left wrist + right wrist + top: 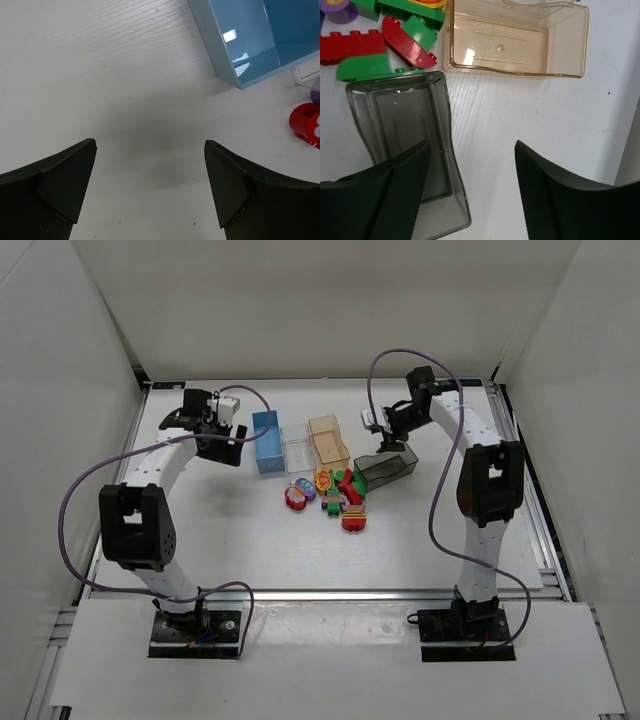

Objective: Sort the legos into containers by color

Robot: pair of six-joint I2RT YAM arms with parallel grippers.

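Left gripper [150, 145] hangs over bare table [100, 60], jaws wide apart, holding nothing; light blue bin [215, 40] sits just ahead and to its right, with clear bin [296, 444] and peach bin [510, 45] next along the row. Legos [335, 495] lie heaped mid-table in front of those bins, well apart from the left gripper, red and green ones against the far end of grey bin [405, 115]. Right gripper [472, 145] stands partly open astride that bin's long wall, one finger over the inside, one over the table; whether it touches, cannot tell.

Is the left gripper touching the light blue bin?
Apart. In the left wrist view, bare white table lies between the left gripper and the light blue bin.
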